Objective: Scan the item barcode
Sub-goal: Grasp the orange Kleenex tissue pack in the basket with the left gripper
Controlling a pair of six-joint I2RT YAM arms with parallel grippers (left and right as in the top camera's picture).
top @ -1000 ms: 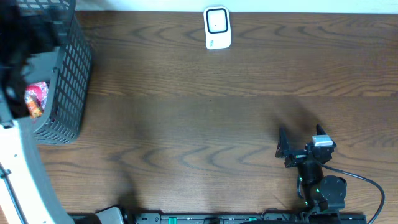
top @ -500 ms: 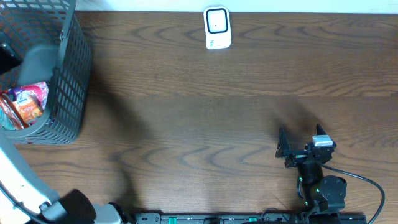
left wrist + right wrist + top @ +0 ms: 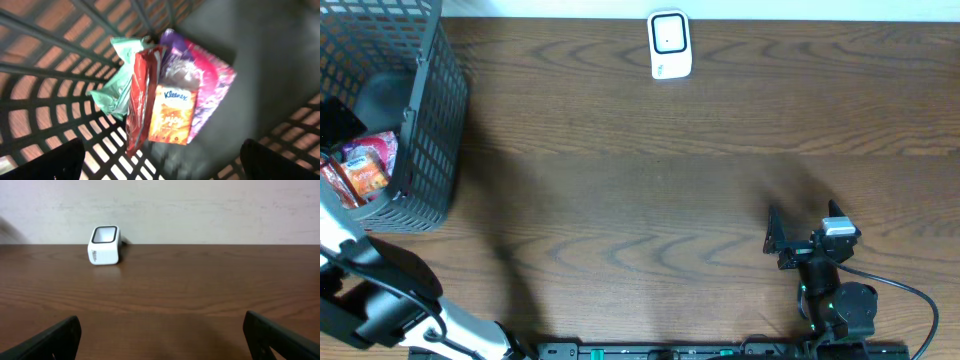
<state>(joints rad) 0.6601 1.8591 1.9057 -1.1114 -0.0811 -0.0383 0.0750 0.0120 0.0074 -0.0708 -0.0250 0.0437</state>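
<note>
The basket stands at the far left corner of the desk. My left gripper hangs over its inside and looks down, with the fingers spread wide and nothing between them. Below it the items lie bunched on the basket floor, by the mesh wall. A green packet is leftmost, with a red packet on edge beside it. An orange tissue pack touches the red one, and a pink packet lies beneath, to the right. None touches my fingers. The white scanner sits at the middle of the far edge. Near the right end of the near edge my right gripper hovers well above the desk, spread and empty. It faces the scanner, well apart from it.
</note>
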